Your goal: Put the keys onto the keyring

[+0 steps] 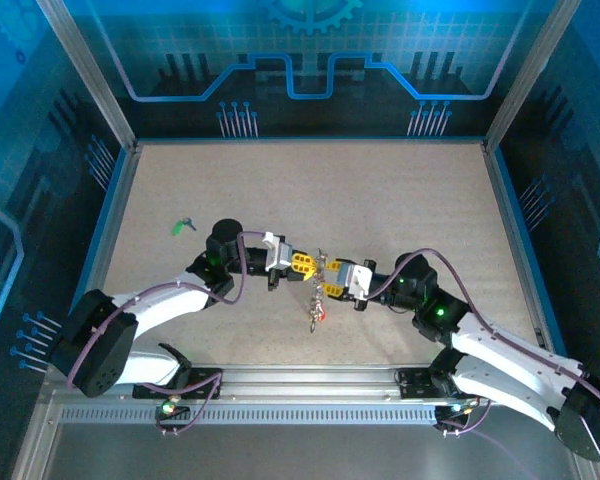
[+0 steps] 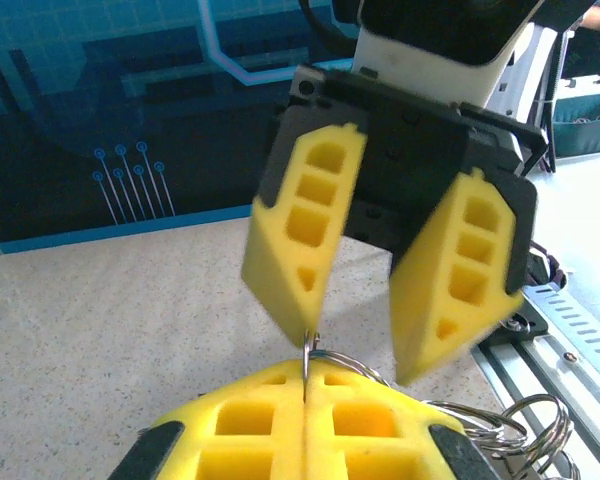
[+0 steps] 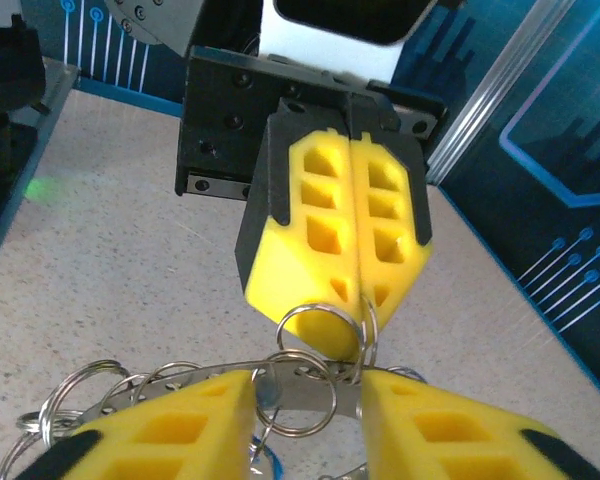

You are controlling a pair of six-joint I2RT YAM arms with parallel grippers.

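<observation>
Top external view, starting at your left: one key with a green tag (image 1: 183, 226) lies alone on the table (image 1: 400, 190), toward the left edge and well apart from both arms.

Moving right, the left gripper (image 1: 308, 266) reaches toward the middle of the table, a little nearer the near edge than the far one. Its yellow fingers are clenched. In the left wrist view you see the two pads (image 2: 280, 385) pressed flat against each other, with a thin wire of the keyring (image 1: 320, 285) rising out of the seam between them. So the left gripper is grasping the keyring.

The ring hangs between the two grippers, above the table. A bunch of keys (image 1: 315, 312) dangles below it, one with a red tag; the others are too small for you to tell apart. In the right wrist view several smaller split rings cluster at the tip of the left gripper and along a flat metal band.

Further right, the right gripper (image 1: 330, 272) faces the left one tip to tip. Its jaws stand apart — released, with the small rings and the band lying in the gap between its fingers (image 3: 225, 395). In the left wrist view one of its fingertips sits just at the top of the pinched wire; you cannot tell whether it touches.
</observation>
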